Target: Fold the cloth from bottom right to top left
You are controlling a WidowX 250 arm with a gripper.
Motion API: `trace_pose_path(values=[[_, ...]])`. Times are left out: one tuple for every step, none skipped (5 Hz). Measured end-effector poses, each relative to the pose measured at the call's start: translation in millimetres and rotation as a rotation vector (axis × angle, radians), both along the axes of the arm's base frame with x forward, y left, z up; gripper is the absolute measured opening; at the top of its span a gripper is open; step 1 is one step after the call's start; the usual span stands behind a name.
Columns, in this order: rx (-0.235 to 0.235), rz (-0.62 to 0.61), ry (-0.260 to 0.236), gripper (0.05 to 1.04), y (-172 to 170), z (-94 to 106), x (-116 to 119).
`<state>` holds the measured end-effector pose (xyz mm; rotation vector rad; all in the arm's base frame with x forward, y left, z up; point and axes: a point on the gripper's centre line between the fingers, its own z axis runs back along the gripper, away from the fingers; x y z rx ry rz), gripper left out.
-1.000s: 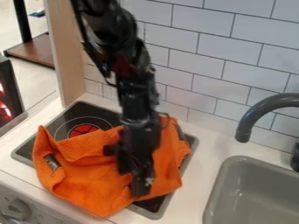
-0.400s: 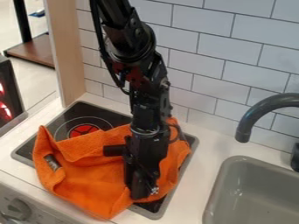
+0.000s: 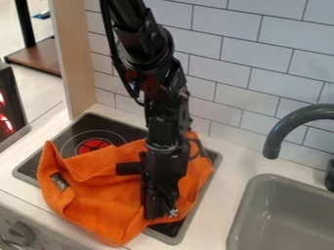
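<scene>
Beneath and around tool [image 3: 159,216], orange cloth [image 3: 104,195], rumpled.

"How's the light at the sink [image 3: 260,179]?"

"Bright and fairly even. The wall [image 3: 221,78] behind it is well lit, and so is the counter [image 3: 220,190] to its left."

"Any glare?"

"Mild. A pale sheen runs along the tap [image 3: 297,116] above the sink, and a small faint highlight sits inside the basin."

"And shadows?"

"Soft ones, left of the sink, in the folds of the cloth [image 3: 98,195]. The arm [image 3: 151,53] there is very dark, with small glints on its edges."

"Where's the light from?"

"I can't pin down the main source. Far left of the sink, a dark box [image 3: 9,93] glows red."

"Distortion?"

"The tile lines behind the sink look straight."
</scene>
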<state>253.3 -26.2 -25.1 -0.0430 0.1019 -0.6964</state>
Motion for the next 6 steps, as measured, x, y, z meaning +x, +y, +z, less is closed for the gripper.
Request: trace_pose_path(values=[[-0.007, 0.006, -0.001, 0.069, 0, 1.4, -1], [-0.027, 0.018, -0.025, 0.068, 1, 14.9, 1], [-0.042, 0.049, -0.055, 0.068, 10, 31.2, 6], [-0.058, 0.114, -0.109, 0.068, 27, 52.2, 19], [-0.065, 0.193, -0.137, 0.068, 49, 65.2, 32], [-0.068, 0.282, -0.182, 0.068, 79, 80.6, 49]])
